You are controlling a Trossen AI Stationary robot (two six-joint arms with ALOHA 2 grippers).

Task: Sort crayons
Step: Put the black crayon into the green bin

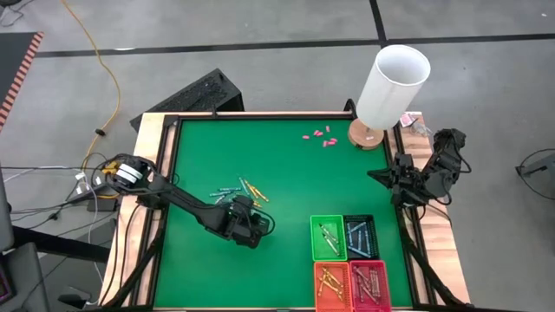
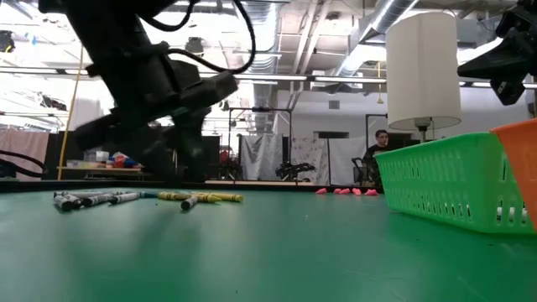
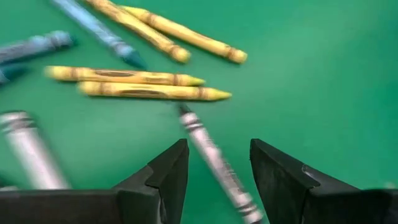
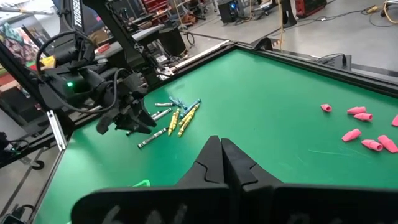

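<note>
Surface: flat green felt-like table top [image 1: 260, 156] inside a pale wooden frame.
Loose crayons: thin paper-wrapped sticks in yellow, blue and grey-white [image 1: 238, 191] lying scattered left of the table's centre; in the left wrist view four yellow ones [image 3: 152, 92] lie beyond the fingers, blue ones beside them.
Left gripper [image 1: 247, 224]: low over the table just beside the loose crayons, fingers spread apart and grasping nothing; a grey-white crayon [image 3: 214, 163] lies on the table in the gap between them.
Right gripper [image 1: 375, 177]: at the table's right edge, well apart from the crayons, fingers pressed together on nothing.
Baskets: four small slotted plastic bins touching in a block at the near right; green bin [image 1: 328, 237], dark bin [image 1: 361, 237], orange bin [image 1: 332, 284] and red bin [image 1: 369, 284], each holding sorted crayons.
Pink pieces: small stubby bits [image 1: 319, 136] near the far edge.
Lamp: white cylindrical shade on a round wooden base [image 1: 368, 134] at the far right corner.
</note>
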